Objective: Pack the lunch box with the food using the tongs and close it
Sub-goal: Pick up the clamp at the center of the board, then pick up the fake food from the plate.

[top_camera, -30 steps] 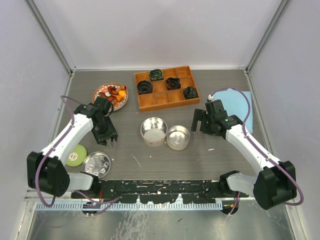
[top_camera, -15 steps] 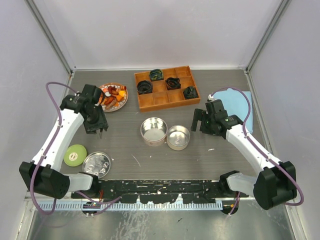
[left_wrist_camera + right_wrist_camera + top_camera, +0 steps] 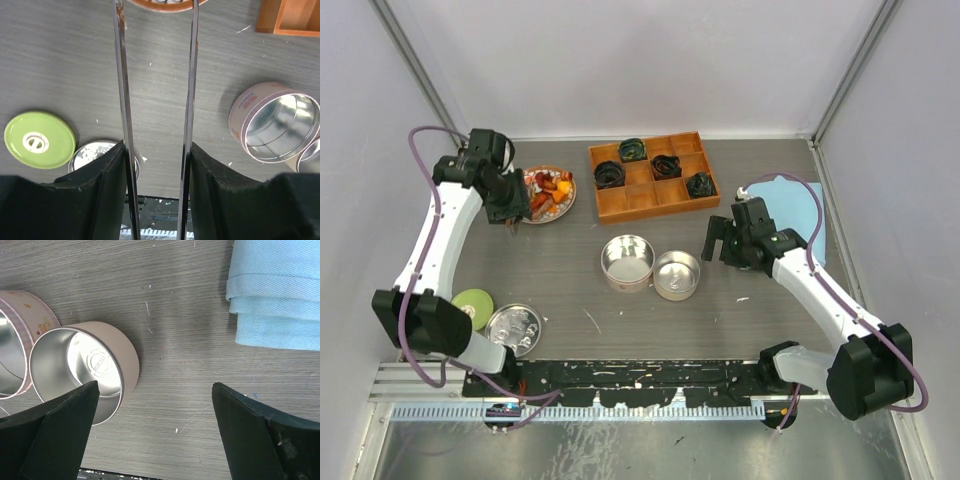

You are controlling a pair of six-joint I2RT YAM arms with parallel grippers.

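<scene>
Your left hand [image 3: 157,165] is pinching the tongs [image 3: 190,75], and their long arms run straight ahead to the plate [image 3: 552,217] of food [image 3: 548,186] at the worktop's far left. Your right hand [image 3: 155,410] is spread wide and holding nothing, way over by the tins [image 3: 627,262], so I'd say this grab is all left arm.

The smaller tin [image 3: 85,371] has a round embossed stamp on its inside bottom, its letters too small to read. The larger tin [image 3: 272,122] carries faint pink and orange print on its wall, equally illegible.
</scene>
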